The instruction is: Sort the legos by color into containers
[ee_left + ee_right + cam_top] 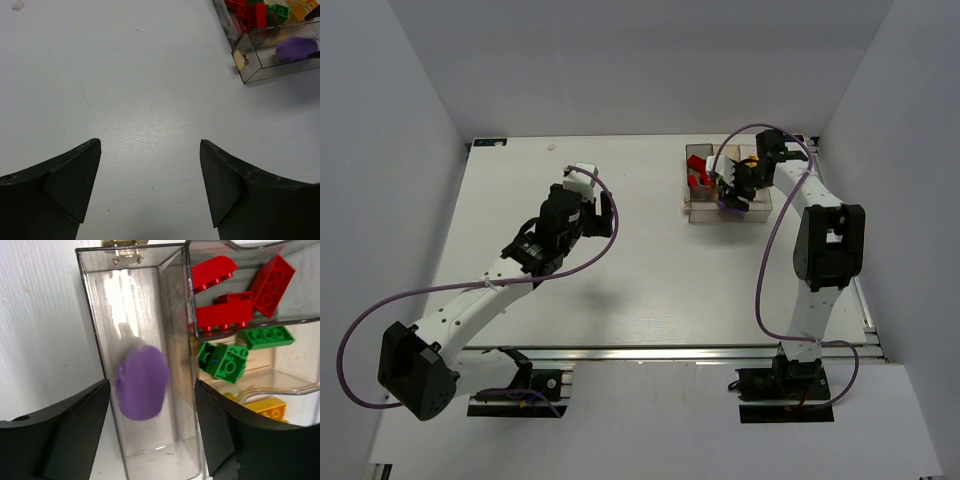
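two sets of jaws stand open, and neither has hold of anything. the right jaws hang over the containers (pixel 100 300), with the fingers (pixel 75 430) spread wide. between those fingers and below them a purple lego (pixel 142 382) shows blurred inside the long front tray (pixel 167 460), clear of both fingers. whether it rests on the tray floor cannot be told. just past one finger of the right jaws, across the tray wall, lie the bins. red legos (pixel 225 315) fill the smoky bin ahead of the jaws. green legos (pixel 227 361) sit in the next bin, level with the fingertips. a yellow lego (pixel 267 407) lies in the bin beside that finger. the left jaws are well apart from the containers, spread wide over the bare counter (pixel 140 100) with only that surface between their fingers. from the left jaws the containers lie far ahead and off to the right, and the purple lego shows through the tray wall there.
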Motion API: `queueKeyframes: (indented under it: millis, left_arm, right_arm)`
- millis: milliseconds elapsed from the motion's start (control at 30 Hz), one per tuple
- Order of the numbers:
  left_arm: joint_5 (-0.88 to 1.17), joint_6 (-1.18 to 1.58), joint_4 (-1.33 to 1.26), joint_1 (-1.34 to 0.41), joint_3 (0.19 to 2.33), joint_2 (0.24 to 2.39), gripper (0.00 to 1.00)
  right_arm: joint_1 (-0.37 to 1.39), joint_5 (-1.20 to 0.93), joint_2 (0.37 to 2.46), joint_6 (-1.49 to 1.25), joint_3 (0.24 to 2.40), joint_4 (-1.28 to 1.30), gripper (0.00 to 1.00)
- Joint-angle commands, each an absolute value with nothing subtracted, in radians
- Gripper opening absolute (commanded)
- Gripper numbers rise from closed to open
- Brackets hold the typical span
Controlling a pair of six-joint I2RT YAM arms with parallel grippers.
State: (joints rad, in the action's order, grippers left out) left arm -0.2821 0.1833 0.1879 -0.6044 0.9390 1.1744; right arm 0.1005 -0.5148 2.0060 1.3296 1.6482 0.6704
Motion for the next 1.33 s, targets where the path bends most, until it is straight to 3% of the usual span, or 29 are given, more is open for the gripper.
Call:
queueKeyframes:
  millis: [0,100,133,233,467,600,633,967,1300]
  left_arm:
    - [-0.296,0.178,0.183,-0.604,0.93,1.161,0.89]
    - [-0.293,0.179,0.183,-0.604,0.93,1.161,0.89]
    - [-0.291,0.179,0.183,-0.604,0.928,1.158,0.89]
    - [-0.291,0.179,0.178,-0.604,0.927,1.161,0.89]
    - [-0.198,0.161,0.137,-0.604,0.91,1.141,0.89]
    - [-0.1,0.138,0.088,-0.614,0.868,1.109,0.92]
    - [-0.086,0.138,0.081,-0.614,0.865,1.105,0.98]
    - [0.041,0.08,0.12,-0.604,0.874,1.035,0.98]
    - [-0.02,0.023,0.045,-0.604,0.739,0.991,0.98]
  right_arm:
    - [0.106,-0.532,1.932,1.319,1.614,0.637,0.76]
    - [0.103,-0.54,1.905,1.298,1.6,0.615,0.77]
    - [0.103,-0.548,1.902,1.276,1.603,0.612,0.87]
    - [0.103,-0.569,1.865,1.165,1.612,0.592,0.89]
    - [0.083,-0.673,1.61,0.418,1.525,0.463,0.89]
    - [0.075,-0.588,1.432,0.178,1.308,0.364,0.89]
    - [0.077,-0.551,1.392,0.141,1.26,0.324,0.89]
    - [0.075,-0.305,0.965,-0.02,0.908,0.158,0.89]
    - [0.06,-0.287,0.881,-0.026,0.747,0.075,0.89]
